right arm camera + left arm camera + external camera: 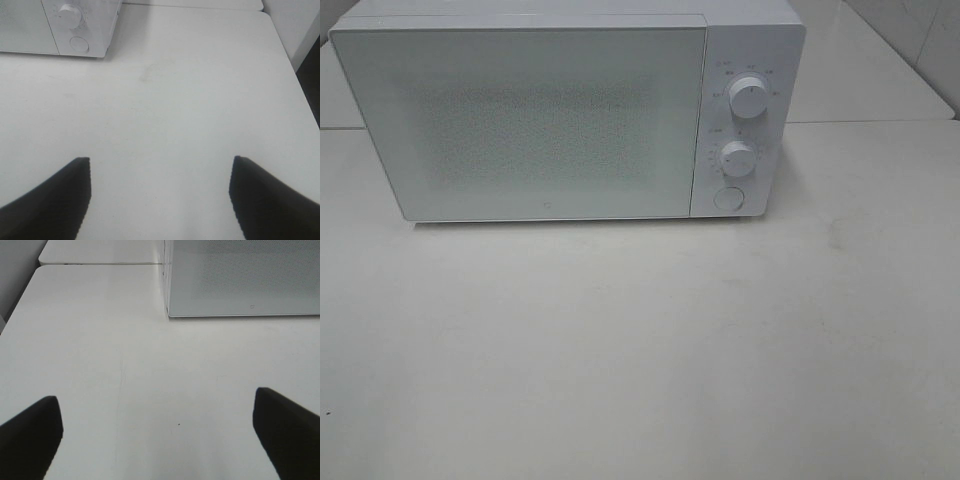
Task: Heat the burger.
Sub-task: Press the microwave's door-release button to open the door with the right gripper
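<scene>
1. White covers nearly everything we see. A white boxy microwave oven [550,120] stands at the back of a pale matte table [640,350], and its speckled grey-white door [520,120] is closed flush.
2. We find the burger in none of our three views. It is not on the table surface we can see, and we cannot tell whether it sits behind the frosted door.
3. The left gripper [157,407] has its dark fingers spread wide over bare tabletop and pinches nothing. The right gripper [161,167] is likewise spread and empty.
4. We judge that no handling step is under way, as both arms hang back from the microwave with nothing carried.
5. If the burger is already inside, the next move calls for the right gripper to reach the control panel and turn the upper round white knob [750,97] or the lower round white knob [738,158]. If it is not, the round flat button [728,198], which we take to be the door release, needs a push first.
6. The high view alone shows the whole front and both knobs, but neither gripper. The left wrist view gives only the door's lower corner. The right wrist view gives the lower knob, the button and the table's side edge.
</scene>
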You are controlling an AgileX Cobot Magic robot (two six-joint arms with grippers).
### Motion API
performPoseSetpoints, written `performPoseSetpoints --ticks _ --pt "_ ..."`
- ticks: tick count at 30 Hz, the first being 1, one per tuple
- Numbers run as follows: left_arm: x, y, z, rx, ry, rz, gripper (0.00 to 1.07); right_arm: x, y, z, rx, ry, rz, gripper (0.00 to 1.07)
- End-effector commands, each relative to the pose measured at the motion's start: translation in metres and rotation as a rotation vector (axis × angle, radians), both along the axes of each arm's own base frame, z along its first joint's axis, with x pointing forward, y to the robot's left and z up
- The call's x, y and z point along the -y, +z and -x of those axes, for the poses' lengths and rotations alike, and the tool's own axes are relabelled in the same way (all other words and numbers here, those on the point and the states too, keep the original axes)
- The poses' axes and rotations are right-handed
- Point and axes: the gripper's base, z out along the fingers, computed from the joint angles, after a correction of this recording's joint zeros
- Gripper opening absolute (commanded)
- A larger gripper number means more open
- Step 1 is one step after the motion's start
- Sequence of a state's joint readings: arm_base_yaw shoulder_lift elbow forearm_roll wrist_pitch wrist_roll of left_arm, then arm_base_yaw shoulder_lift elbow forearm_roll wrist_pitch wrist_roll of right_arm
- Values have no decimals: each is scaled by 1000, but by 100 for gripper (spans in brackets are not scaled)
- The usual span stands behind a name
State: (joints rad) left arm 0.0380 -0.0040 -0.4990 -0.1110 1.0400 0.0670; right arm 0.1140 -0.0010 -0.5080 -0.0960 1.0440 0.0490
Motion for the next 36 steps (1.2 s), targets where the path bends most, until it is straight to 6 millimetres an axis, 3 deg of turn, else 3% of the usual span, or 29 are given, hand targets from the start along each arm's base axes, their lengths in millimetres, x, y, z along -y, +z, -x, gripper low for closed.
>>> performPoseSetpoints --ticks 1,22,29,33,35,36 --pt "0 -1 3 21 -2 0 98 0 0 4 37 -10 -8 74" --pt "0 -1 3 19 0 -2 98 0 7 3 69 -6 -6 74" --pt "0 -1 3 19 0 -2 98 -4 29 -27 177 12 -13 74" --pt "0 -1 3 19 0 -2 98 -6 31 -42 184 19 -11 74" --pt "0 -1 3 19 0 -2 98 -10 29 -65 186 31 -8 74" --pt "0 -1 3 19 0 -2 98 -10 29 -65 186 31 -8 74"
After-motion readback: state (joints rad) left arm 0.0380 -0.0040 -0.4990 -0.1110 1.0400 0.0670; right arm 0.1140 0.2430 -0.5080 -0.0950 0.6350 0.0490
